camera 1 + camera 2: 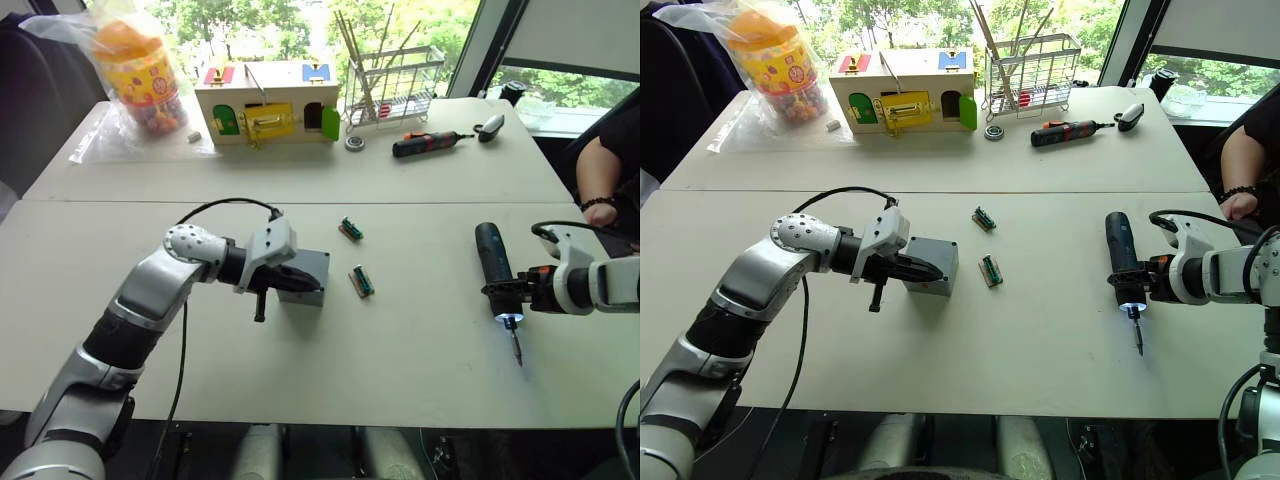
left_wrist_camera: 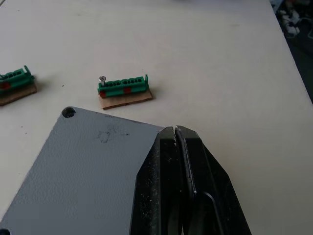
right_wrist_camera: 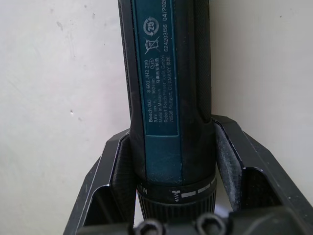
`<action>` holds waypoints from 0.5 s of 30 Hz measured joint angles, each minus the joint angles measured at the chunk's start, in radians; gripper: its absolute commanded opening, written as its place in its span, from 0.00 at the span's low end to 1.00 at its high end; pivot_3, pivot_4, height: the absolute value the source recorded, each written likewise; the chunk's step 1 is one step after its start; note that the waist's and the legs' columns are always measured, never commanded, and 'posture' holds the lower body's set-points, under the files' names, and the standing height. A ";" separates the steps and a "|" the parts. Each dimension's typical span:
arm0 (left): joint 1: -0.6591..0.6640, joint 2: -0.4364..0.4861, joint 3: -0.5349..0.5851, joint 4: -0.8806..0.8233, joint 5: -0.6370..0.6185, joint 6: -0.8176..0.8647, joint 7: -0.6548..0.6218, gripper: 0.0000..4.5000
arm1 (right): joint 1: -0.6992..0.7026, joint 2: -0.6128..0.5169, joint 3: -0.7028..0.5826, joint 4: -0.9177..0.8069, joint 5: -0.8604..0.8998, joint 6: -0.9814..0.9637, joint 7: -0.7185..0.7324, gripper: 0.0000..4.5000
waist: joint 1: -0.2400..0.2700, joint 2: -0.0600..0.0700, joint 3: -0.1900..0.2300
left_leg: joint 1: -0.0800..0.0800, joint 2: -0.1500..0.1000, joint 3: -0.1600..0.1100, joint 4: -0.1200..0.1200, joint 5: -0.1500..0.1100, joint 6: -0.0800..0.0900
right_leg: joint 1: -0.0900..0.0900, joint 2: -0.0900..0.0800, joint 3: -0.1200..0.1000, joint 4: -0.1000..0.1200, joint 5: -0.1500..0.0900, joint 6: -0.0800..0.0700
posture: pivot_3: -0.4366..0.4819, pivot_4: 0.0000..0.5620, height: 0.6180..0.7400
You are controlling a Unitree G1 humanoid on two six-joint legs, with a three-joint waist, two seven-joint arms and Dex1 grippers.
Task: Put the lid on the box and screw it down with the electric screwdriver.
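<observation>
The box (image 1: 304, 276) sits a little left of the head view's centre on the white desk (image 1: 420, 370), with the grey lid (image 2: 83, 171) lying flat on top of it. The left end effector (image 1: 300, 281) reaches in from the left and rests on the lid, its two black fingers (image 2: 166, 186) pressed together with no gap. The left wrist view adds what the head views cannot resolve: a screw hole at the lid's corner, faint scuffs on its surface, and a tiny screw (image 2: 102, 78) standing in the end of the nearer of two green terminal blocks (image 2: 123, 90) on brown backing. In the head view those blocks lie just right of the box, one nearer (image 1: 361, 281) and one farther (image 1: 350, 229).

At the right of the frame the right end effector (image 1: 512, 291) grips the electric screwdriver (image 1: 497, 272) near its bit end; the tool lies roughly lengthwise over the desk, its lit tip and thin bit pointing toward the bottom edge. The right wrist view shows the fingers (image 3: 234, 161) closed against both sides of the dark blue barrel, whose label print is legible there.

Along the top of the frame stand a wooden toy house (image 1: 266, 102), a wire rack (image 1: 392, 84), a red-and-black screwdriver (image 1: 428, 144) and a bagged jar of coloured pieces (image 1: 138, 75). A person's arm (image 1: 606, 165) enters at the upper right edge.
</observation>
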 measured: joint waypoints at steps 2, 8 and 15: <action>0.000 0.004 0.012 0.004 -0.002 0.008 0.004 0.00 | -0.002 0.000 0.002 -0.005 -0.010 0.000 0.020 0.78 | 0.000 0.000 0.000 | 0.000 0.000 -0.001 0.000 0.000 0.000 | 0.001 0.000 -0.001 0.000 0.000 0.000 | 0.48 0.27 1.00; -0.033 0.000 0.118 0.138 -0.034 0.029 0.050 0.00 | 0.015 0.005 0.007 -0.078 -0.066 -0.020 0.043 0.99 | 0.003 -0.001 0.000 | 0.000 0.000 -0.002 0.001 0.000 0.000 | 0.002 0.000 -0.002 0.000 0.000 0.000 | 0.48 0.27 1.00; -0.058 -0.033 0.303 0.326 -0.060 0.003 0.159 0.00 | -0.040 -0.004 0.005 -0.224 -0.161 -0.325 0.138 0.99 | -0.006 0.000 0.000 | 0.000 0.000 -0.001 0.000 0.000 0.000 | -0.001 0.000 -0.002 0.000 0.000 0.000 | 0.48 0.27 1.00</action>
